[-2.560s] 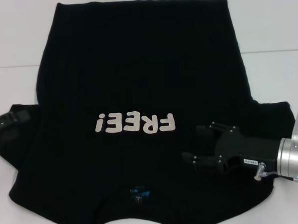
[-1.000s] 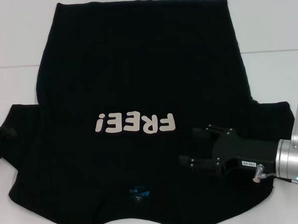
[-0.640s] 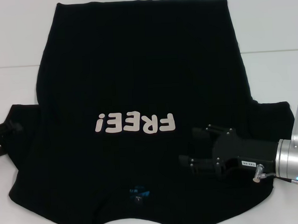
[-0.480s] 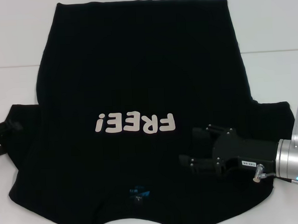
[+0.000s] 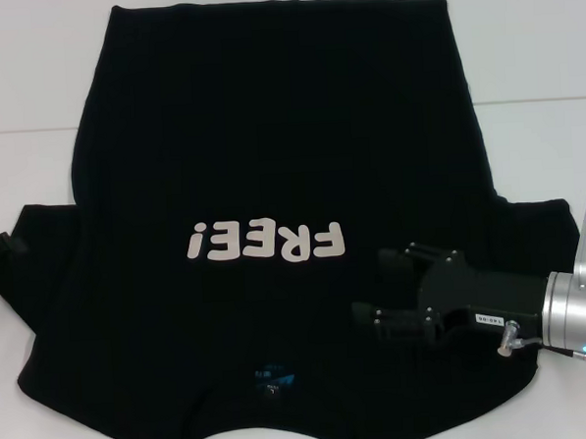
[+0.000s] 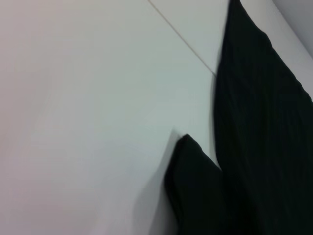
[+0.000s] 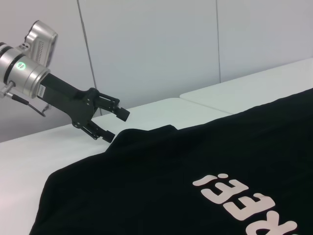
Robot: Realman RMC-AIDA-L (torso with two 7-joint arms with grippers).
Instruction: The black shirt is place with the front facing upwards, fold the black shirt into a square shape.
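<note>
Shirt is spread flat, front up, on the table, unfolded, collar nearest the robot. Left gripper is held open just outside the left sleeve tip; right gripper is held open over the right shoulder.

The shirt lies flat on the desk, front side up, with its neck near the robot and its hem far away. The right gripper is over the shirt's right side, near the sleeve, with its fingers apart. The left gripper is just beside the left sleeve tip, at the desk's left edge, fingers apart too.
</note>
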